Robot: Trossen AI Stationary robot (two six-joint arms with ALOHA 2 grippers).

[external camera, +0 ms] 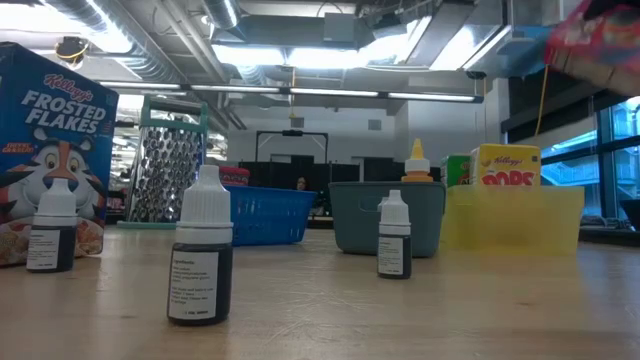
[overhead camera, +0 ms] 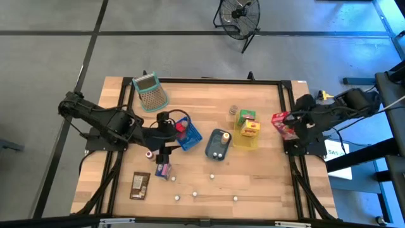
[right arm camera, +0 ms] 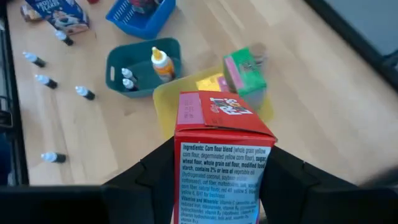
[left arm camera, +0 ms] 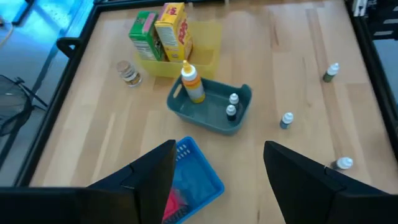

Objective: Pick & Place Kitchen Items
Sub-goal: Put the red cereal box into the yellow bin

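Risk sat at frame right: your right jaws [right arm camera: 217, 186] gripped the red box [right arm camera: 221, 152]; it could topple boxes crowding the yellow tray [overhead camera: 245, 140]. Left jaws [left arm camera: 217, 180] were wide.

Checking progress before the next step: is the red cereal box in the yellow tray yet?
No. The right gripper holds the red cereal box in the air, short of the yellow tray.

This is an industrial lab or workshop: a butcher-block wooden table [overhead camera: 253, 171] in a black metal frame stands on grey concrete floor [overhead camera: 50, 63], a black floor fan [overhead camera: 238, 16] beyond it. Exposed ceiling ducts [external camera: 330, 30] and strip lights [external camera: 290, 92] hang overhead.
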